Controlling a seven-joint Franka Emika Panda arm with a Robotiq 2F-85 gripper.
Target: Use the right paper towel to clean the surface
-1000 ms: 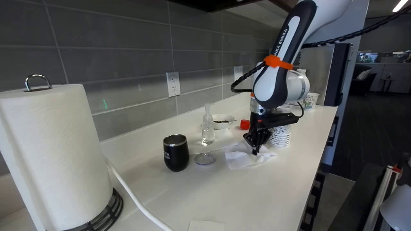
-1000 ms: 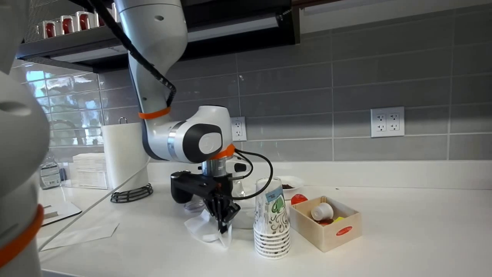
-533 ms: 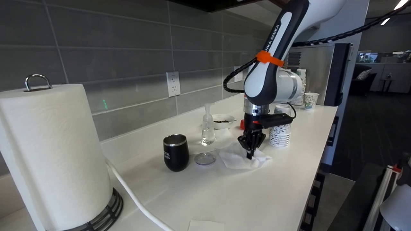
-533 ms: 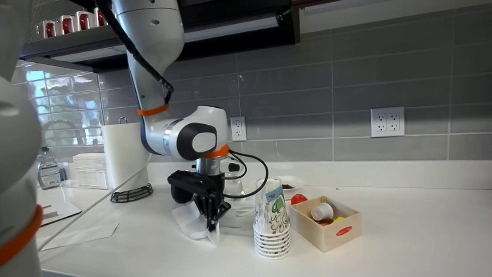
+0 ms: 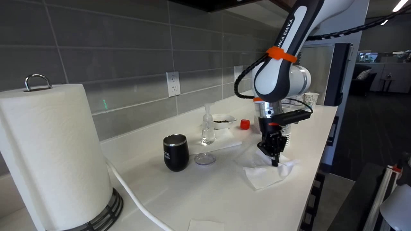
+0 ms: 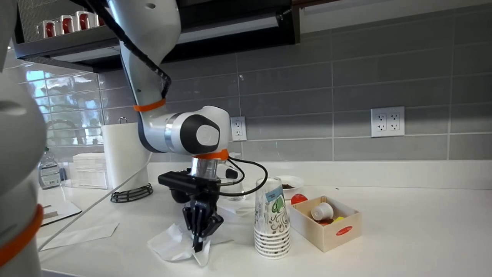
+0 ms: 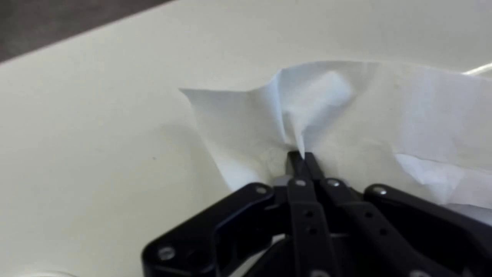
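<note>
Paper towel (image 5: 265, 176) now nearer countertop edge (image 5: 316, 165)

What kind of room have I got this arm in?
Probably a kitchen or office break room: a grey tiled backsplash runs behind a long countertop, and a stack of disposable cups stands on it.

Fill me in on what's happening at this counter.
A robot arm has its gripper pressed shut on a fold of a white paper towel, apparently to wipe the off-white countertop. The towel lies crumpled on that surface, apart from the stack of paper cups. A black tumbler stands upright on the counter, with a clear lid beside it. Whether the wiping is finished, I can't tell.
</note>
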